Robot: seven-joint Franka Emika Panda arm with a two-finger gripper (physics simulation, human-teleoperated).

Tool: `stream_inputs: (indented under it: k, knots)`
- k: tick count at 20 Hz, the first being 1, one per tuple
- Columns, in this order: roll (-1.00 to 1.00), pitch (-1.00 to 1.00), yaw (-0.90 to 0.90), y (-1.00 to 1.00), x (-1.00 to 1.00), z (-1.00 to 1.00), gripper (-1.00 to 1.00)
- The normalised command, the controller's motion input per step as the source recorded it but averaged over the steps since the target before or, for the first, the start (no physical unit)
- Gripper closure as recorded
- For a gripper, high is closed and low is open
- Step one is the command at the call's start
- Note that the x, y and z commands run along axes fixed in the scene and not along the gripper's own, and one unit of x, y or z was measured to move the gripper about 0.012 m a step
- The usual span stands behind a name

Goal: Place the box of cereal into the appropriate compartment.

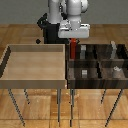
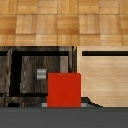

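Gripper (image 1: 74,39) hangs at the end of the white arm (image 1: 70,12), its fingers pressed against the top of the box of cereal (image 1: 74,48), which it holds upright above the far left corner of the dark bin (image 1: 122,82). That bin sits on the exterior view's right, split by dividers into compartments, with small grey objects (image 1: 84,73) in some of them. Just beside it on the exterior view's left stands the light wooden bin (image 1: 34,79), and both are raised on thin legs over a wood-plank floor (image 1: 20,35). From the wrist, the box of cereal (image 2: 64,90) fills the near centre as a plain red face, with the dark bin (image 2: 20,75) behind it on one side, the light wooden bin (image 2: 102,75) on the other, and a small grey object (image 2: 41,75) just beside the box.
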Motion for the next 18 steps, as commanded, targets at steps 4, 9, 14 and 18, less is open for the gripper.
stream_inputs:
  k: [4, 9, 14, 18]
  knots:
    - [0.0, 0.0, 0.0, 1.0, 0.0, 0.0, 1.0]
    - [0.0, 0.0, 0.0, 1.0, 0.0, 0.0, 1.0]
    - [0.0, 0.0, 0.0, 1.0, 0.0, 0.0, 1.0]
    - [0.0, 0.0, 0.0, 1.0, 0.0, 0.0, 1.0]
